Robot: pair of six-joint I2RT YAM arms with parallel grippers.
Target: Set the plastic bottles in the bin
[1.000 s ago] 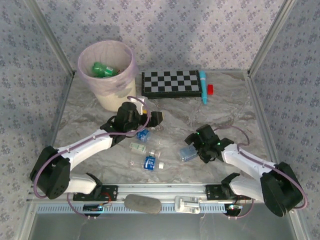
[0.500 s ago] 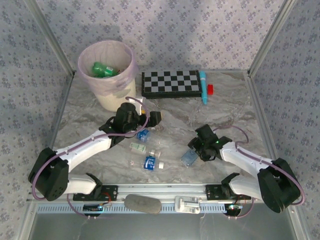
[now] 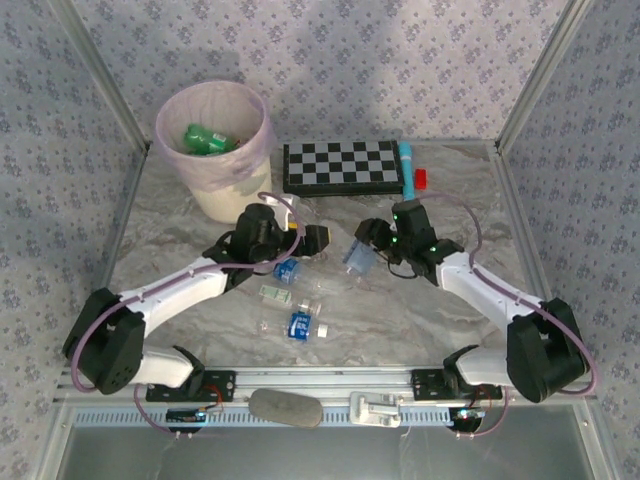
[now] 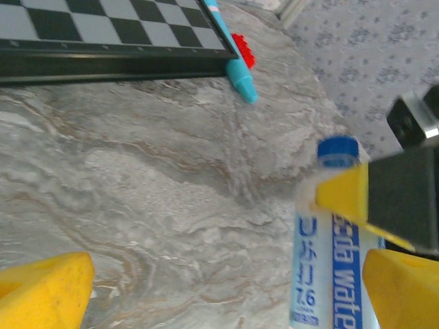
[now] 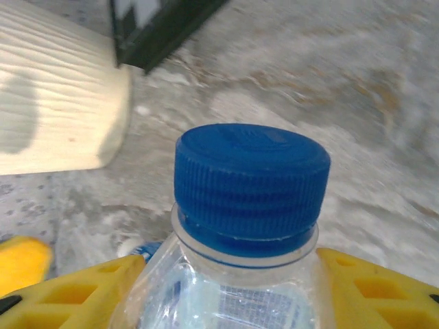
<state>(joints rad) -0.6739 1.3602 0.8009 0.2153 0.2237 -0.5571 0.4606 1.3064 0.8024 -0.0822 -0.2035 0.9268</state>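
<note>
My right gripper [image 3: 368,245] is shut on a clear plastic bottle [image 3: 355,262] with a blue label, held above the middle of the table. In the right wrist view its blue cap [image 5: 250,181] stands up between my yellow fingers [image 5: 370,288]. The left gripper [image 3: 312,238] is open just to the left of it, its yellow fingers [image 4: 41,291] wide apart with nothing between them. The held bottle [image 4: 329,260] shows at the right of the left wrist view. Three more bottles [image 3: 287,270] [image 3: 275,295] [image 3: 298,325] lie on the table below the left gripper. The cream bin [image 3: 215,190] stands at the back left with a green bottle [image 3: 205,138] inside.
A black-and-white chessboard [image 3: 340,167] lies at the back centre, with a teal marker [image 3: 407,172] and a small red block [image 3: 421,179] at its right end. Metal frame posts and patterned walls close the table on three sides.
The right gripper has shut on the bottle, lifted it and carried it up and to the left, toward the table's middle. The left arm has barely moved.
</note>
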